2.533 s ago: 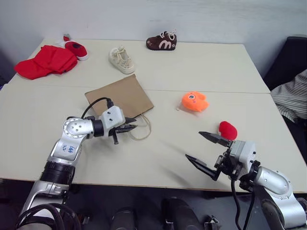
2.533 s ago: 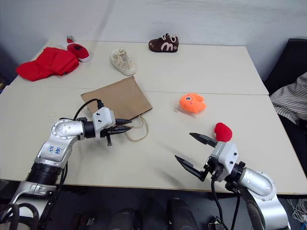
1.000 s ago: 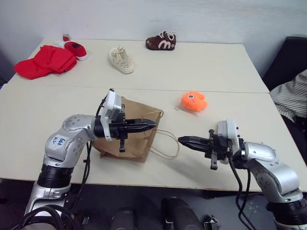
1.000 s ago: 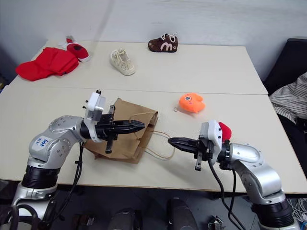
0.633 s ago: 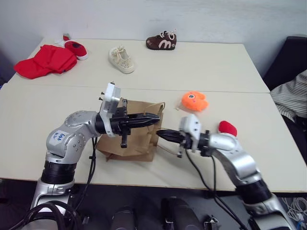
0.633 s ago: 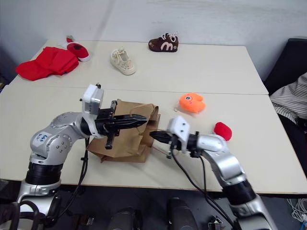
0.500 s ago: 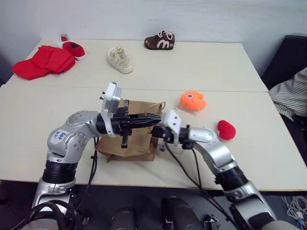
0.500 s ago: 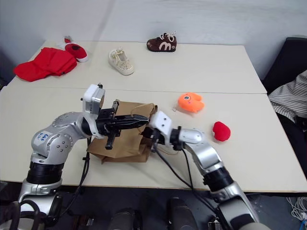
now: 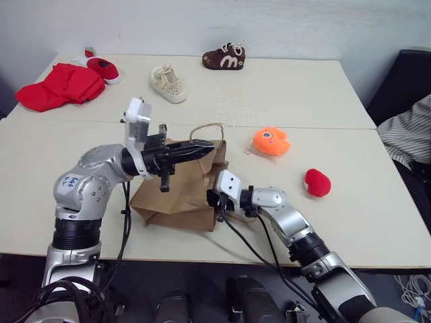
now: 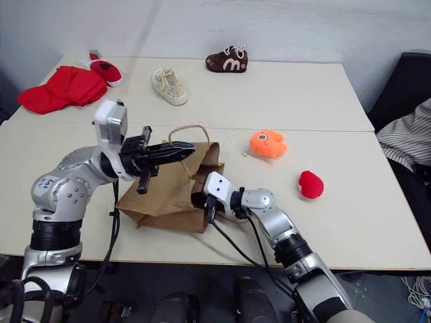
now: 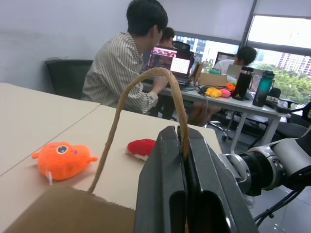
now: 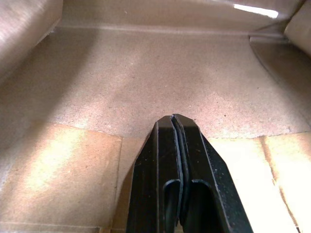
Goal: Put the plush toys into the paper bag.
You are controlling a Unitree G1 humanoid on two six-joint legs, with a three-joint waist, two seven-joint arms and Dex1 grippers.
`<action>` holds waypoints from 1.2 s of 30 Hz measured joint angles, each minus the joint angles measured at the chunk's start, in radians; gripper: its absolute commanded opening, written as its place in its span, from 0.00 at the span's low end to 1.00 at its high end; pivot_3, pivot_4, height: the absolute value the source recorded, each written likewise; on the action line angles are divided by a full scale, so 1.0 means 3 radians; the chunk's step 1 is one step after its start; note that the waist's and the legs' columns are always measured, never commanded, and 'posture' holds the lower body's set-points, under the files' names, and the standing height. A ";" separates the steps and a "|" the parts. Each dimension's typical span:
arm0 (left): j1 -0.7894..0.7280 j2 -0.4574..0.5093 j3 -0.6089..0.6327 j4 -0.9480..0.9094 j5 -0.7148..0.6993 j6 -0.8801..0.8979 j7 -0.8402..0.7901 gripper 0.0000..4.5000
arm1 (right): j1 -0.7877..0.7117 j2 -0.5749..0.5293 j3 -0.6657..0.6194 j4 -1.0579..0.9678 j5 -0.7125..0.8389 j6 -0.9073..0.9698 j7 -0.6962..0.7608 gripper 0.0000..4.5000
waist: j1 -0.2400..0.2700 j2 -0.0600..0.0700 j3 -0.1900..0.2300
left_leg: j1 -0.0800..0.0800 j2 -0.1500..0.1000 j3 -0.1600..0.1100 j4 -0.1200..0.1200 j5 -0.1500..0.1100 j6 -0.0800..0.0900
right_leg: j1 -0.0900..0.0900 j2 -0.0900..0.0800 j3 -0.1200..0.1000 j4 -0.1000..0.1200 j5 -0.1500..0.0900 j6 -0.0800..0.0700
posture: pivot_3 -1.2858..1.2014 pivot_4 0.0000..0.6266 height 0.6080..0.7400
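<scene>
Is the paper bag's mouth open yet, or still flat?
Open. The left gripper holds the paper bag up by a handle, and the shut right gripper reaches inside.

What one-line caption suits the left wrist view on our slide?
Shut left gripper lifts the paper bag by its handle; orange toy and red toy wait on the table.

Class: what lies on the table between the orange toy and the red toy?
Nothing: in the left eye view, bare tabletop separates the orange toy from the red toy.
</scene>
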 measured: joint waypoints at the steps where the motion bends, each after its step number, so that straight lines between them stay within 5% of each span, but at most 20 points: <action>1: -0.0055 0.0039 0.0020 0.0055 0.0023 -0.0031 -0.0007 0.00 | 0.0019 0.0002 -0.0003 -0.0015 -0.0021 -0.0013 -0.0040 0.00 | 0.0000 0.0000 0.0000 | 0.0000 0.0000 0.0000 0.0001 0.0000 0.0000 | 0.0000 0.0000 0.0000 0.0001 0.0000 0.0000 | 0.52 0.24 1.00; 16: -0.0224 0.0161 -0.0020 0.0365 0.0310 -0.0417 -0.0211 0.00 | 0.0160 0.0248 -0.0096 -0.0181 -0.0136 0.0183 -0.0517 0.00 | -0.0046 -0.0001 -0.0001 | 0.0007 0.0000 0.0001 -0.0003 0.0001 -0.0003 | 0.0003 0.0000 0.0001 0.0006 -0.0001 -0.0002 | 0.52 0.24 1.00; 19: -0.0151 0.0061 -0.0102 0.0353 0.0368 -0.0504 -0.0197 0.00 | 0.0238 0.0334 -0.0220 -0.0238 0.0007 0.0283 -0.0545 0.12 | -0.0048 -0.0001 -0.0001 | 0.0002 0.0000 0.0000 -0.0002 0.0001 -0.0003 | -0.0001 0.0000 0.0000 0.0007 -0.0001 -0.0002 | 0.52 0.24 1.00; 22: -0.0150 0.0051 -0.0123 0.0264 0.0376 -0.0526 -0.0177 0.00 | 0.0332 0.0284 -0.0258 -0.0427 0.0157 0.0361 -0.0432 0.35 | -0.0049 -0.0001 0.0000 | -0.0005 0.0000 0.0000 -0.0002 0.0001 -0.0003 | -0.0008 -0.0001 0.0001 0.0007 -0.0001 -0.0002 | 0.52 0.24 1.00; 30: -0.0066 0.0171 -0.0171 0.0145 0.0364 -0.0421 -0.0335 0.00 | 0.0761 -0.0463 -0.0852 -0.1457 0.1008 0.0402 0.0351 0.97 | -0.0017 0.0001 0.0001 | -0.0017 0.0000 -0.0006 -0.0002 0.0000 -0.0001 | -0.0013 0.0000 -0.0005 -0.0003 0.0000 0.0000 | 0.52 0.24 1.00; 36: -0.0051 0.0236 -0.0290 0.0216 0.0464 -0.0494 -0.0500 0.00 | 0.1642 -0.0981 -0.1964 -0.1856 0.1373 0.0226 0.0351 0.99 | 0.0049 0.0001 0.0001 | -0.0023 -0.0003 -0.0010 -0.0001 -0.0002 0.0002 | -0.0010 0.0000 -0.0007 -0.0014 0.0003 0.0005 | 0.52 0.24 1.00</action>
